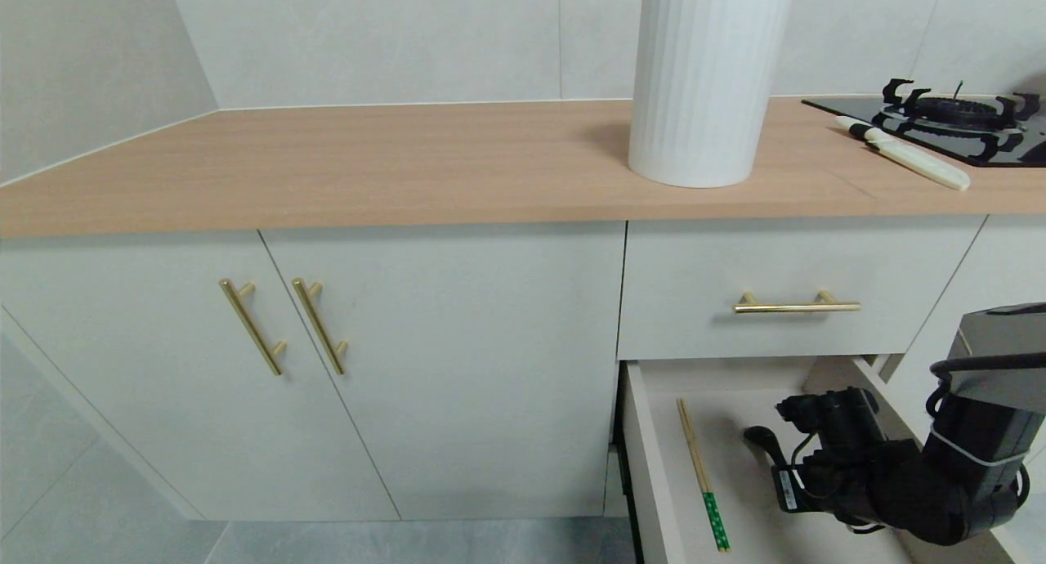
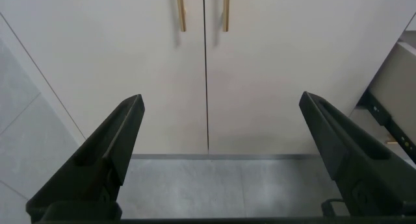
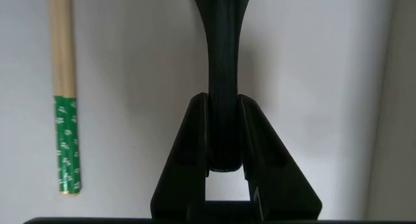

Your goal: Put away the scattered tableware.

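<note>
Over the open lower drawer [image 1: 650,466], the right gripper [image 3: 223,104] is clamped on the handle of a black spoon [image 1: 758,438]. A pair of chopsticks [image 1: 701,474] lies on the drawer floor beside it. The left gripper [image 2: 221,100], fingers wide apart, faces the closed cabinet doors [image 2: 260,74]. A white knife [image 1: 903,151] lies on the counter [image 1: 368,163].

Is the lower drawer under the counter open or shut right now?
Open. The lower drawer is pulled out, its floor visible with chopsticks lying inside, while the upper drawer sits shut.
</note>
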Controlling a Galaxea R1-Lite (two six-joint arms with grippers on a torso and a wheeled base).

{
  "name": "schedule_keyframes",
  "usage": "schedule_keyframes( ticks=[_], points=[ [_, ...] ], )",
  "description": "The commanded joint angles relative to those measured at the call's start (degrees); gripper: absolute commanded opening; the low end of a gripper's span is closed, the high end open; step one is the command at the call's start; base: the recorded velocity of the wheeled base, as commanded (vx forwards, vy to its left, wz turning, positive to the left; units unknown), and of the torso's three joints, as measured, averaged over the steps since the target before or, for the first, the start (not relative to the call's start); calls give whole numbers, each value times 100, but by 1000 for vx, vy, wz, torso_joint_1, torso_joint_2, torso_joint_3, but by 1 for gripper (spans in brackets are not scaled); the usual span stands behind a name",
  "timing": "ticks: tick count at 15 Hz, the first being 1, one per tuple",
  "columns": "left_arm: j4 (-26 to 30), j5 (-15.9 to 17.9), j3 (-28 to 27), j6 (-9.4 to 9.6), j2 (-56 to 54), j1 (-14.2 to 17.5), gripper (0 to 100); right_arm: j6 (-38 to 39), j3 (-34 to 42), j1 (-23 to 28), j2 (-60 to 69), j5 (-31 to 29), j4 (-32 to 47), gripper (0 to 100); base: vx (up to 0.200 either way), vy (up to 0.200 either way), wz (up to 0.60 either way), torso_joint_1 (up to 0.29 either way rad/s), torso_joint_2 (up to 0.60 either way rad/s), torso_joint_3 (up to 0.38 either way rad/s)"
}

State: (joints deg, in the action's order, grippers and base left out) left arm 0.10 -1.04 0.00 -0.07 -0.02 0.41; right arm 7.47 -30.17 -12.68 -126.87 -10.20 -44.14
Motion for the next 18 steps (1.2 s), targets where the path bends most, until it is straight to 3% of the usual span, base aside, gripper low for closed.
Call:
schedule_keyframes(
  ticks=[1,7,8,18],
  points=[
    [-1,-2,0,-1,2,2,100,0,-24,2,-93,-8,2,0,0,0,0,0,0,0],
    [-1,-2,0,-10,2,2,100,0,3,11,-57,-17,-200,0,0,0,0,0,0,0],
    [-1,-2,0,-1,2,2,100,9,3,11,-49,-17,-200,100,0,0,0,0,0,0],
    [-1,-2,0,-1,2,2,100,70,11,2,136,-43,-209,100,0,0,0,0,0,0]
  ],
)
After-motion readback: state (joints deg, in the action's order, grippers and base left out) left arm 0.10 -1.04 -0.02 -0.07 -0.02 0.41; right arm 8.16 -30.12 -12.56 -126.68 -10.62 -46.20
